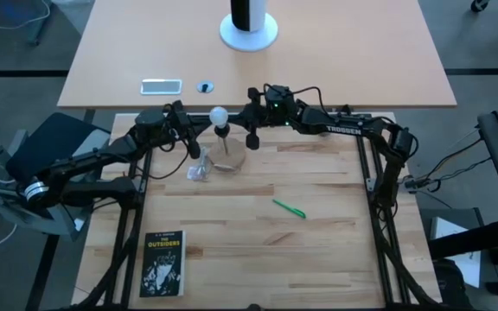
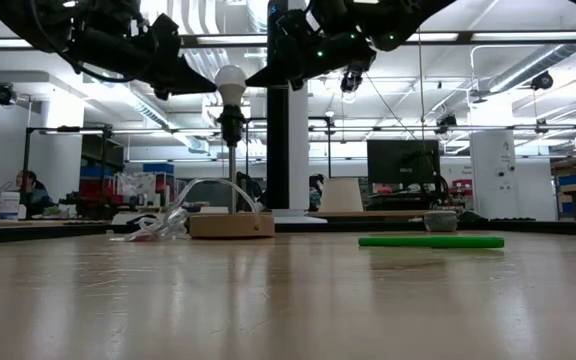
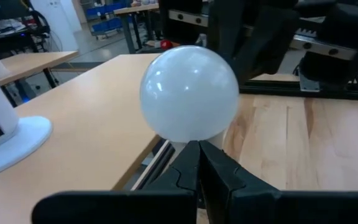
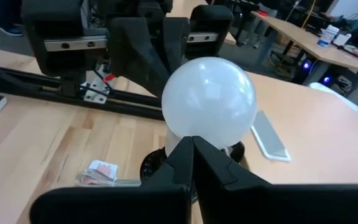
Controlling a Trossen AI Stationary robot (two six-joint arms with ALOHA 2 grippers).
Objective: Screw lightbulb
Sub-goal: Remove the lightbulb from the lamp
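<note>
Both sets of jaws are pressed together with nothing between them: the left wrist view and the right wrist view each show two dark fingers meeting in a closed point just below the white globe.

Largest first, a pale wooden table (image 1: pixel 318 242) fills the overhead view. The left gripper (image 1: pixel 190 138) reaches in from one side and the right gripper (image 1: pixel 251 130) from the other, so they face each other near the table's far edge. Between them stands the lightbulb (image 1: pixel 220 115), upright, its round frosted globe on top of a dark socket on a thin post rising from a round wooden base (image 1: pixel 229 160). A book (image 1: pixel 163 263) lies well apart near the front edge. A green pen (image 1: pixel 289 208) lies on open wood. A clear plastic wrapper (image 1: pixel 199 171) sits just beside the wooden base.
</note>
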